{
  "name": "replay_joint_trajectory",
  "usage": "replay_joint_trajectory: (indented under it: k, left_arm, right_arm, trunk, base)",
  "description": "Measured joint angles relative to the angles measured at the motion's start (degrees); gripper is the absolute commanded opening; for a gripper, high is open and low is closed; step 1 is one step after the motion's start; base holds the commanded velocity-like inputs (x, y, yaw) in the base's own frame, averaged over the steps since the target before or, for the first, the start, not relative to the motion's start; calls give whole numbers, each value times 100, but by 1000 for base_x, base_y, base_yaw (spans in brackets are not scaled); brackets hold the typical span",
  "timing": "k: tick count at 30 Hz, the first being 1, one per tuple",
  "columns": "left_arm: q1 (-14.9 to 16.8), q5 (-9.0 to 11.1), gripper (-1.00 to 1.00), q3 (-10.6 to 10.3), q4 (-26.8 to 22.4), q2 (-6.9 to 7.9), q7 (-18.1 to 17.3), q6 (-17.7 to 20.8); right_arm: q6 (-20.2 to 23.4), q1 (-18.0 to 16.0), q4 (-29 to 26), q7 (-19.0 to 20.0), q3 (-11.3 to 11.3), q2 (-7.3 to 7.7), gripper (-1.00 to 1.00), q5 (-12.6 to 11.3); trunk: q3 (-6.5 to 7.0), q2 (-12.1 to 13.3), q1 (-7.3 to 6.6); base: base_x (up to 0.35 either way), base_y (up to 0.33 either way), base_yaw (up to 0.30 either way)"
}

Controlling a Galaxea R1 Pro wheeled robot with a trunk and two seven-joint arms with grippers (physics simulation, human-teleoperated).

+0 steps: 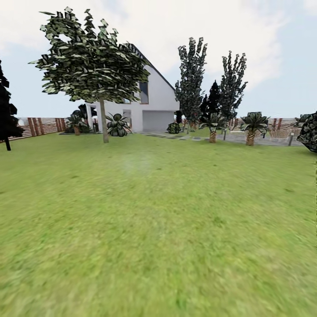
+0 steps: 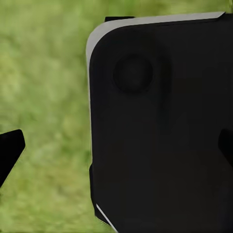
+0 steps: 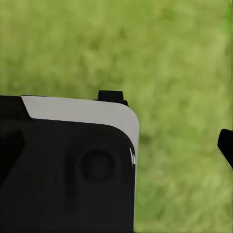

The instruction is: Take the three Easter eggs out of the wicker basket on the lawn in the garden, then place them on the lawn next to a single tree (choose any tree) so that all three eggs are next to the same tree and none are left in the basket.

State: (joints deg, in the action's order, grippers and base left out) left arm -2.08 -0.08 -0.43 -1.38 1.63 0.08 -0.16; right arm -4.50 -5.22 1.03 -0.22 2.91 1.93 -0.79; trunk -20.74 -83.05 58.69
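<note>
The lawn (image 1: 158,220) spreads wide and flat ahead of me. A tree (image 1: 105,125) with a slim pale trunk and a rounded dark crown stands left of centre on the grass, well away from me. The wicker basket and the three Easter eggs are out of view. In the left wrist view my left gripper (image 2: 118,148) is open, its black fingertips (image 2: 10,150) far apart with nothing between them. My right gripper (image 3: 119,150) also stands open and empty over grass. A black, grey-edged part of my own body (image 2: 160,126) sits in front of both wrist cameras.
A white house (image 1: 154,103) stands at the back, with a brown slat fence (image 1: 42,126) to its left. Short palms (image 1: 212,128) and tall dark trees (image 1: 191,83) line the back right. A black conifer (image 1: 5,110) is at the left edge, a dark bush (image 1: 310,130) at the right.
</note>
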Motion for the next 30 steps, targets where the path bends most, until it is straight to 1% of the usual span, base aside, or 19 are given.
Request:
replay_joint_trajectory:
  k: [4, 7, 30]
  left_arm:
    - [1, 0, 100, 0, 1, 1, 0, 0]
    - [0, 0, 100, 1, -2, 2, 0, 0]
    - [0, 5, 100, 3, -5, 4, 0, 0]
  right_arm:
    - [-1, 0, 0, 20, 7, 0, 100, 1]
    - [0, 0, 0, 9, 2, 0, 100, 0]
    - [0, 0, 1, -2, 3, 0, 100, 0]
  trunk:
    - [7, 0, 0]
    - [7, 0, 0]
    - [7, 0, 0]
  base:
    - [338, 0, -253]
    - [338, 0, -90]
    - [338, 0, -2]
